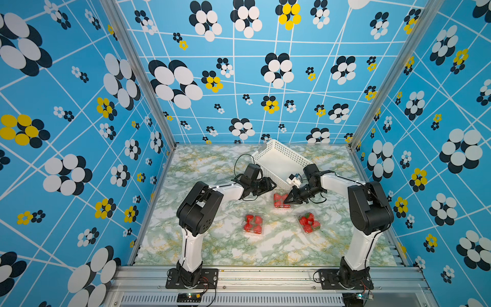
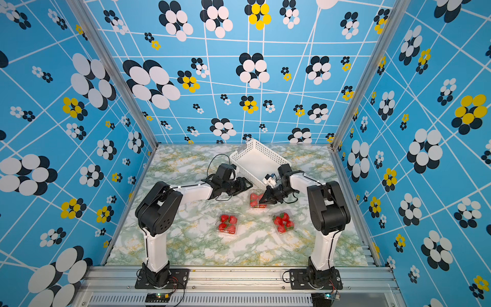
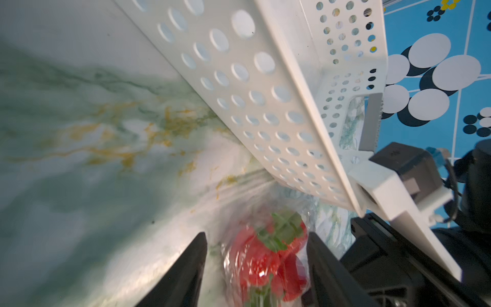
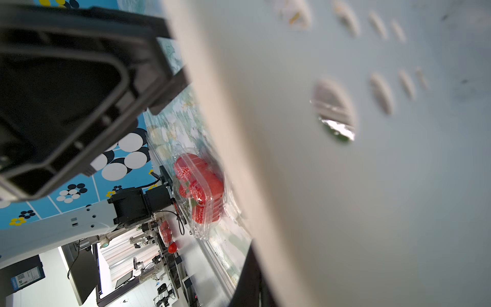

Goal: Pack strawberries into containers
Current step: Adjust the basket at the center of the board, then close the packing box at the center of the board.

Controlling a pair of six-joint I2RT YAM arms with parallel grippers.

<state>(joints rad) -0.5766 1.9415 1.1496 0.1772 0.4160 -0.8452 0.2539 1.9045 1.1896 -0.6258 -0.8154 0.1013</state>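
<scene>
Three clear containers hold red strawberries in both top views: front left point(image 1: 253, 224) point(image 2: 228, 224), front right point(image 1: 309, 222) point(image 2: 283, 222), and one further back point(image 1: 281, 200) point(image 2: 255, 200). My left gripper point(image 1: 271, 185) point(image 2: 245, 184) is open beside the back container. In the left wrist view its two fingers point(image 3: 191, 265) stand either side of that container point(image 3: 265, 260), with a gap on one side. My right gripper point(image 1: 288, 202) point(image 2: 263, 203) is shut, its tip over the same container's right edge. The right wrist view shows a filled container point(image 4: 202, 191) and only a dark sliver of the gripper point(image 4: 252, 265).
A large white perforated basket point(image 1: 288, 152) point(image 2: 265, 151) lies tilted at the back, just behind both grippers. Its wall fills much of the left wrist view point(image 3: 252, 79) and, blurred, the right wrist view point(image 4: 345, 186). Marbled tabletop point(image 1: 212, 247) spreads in front.
</scene>
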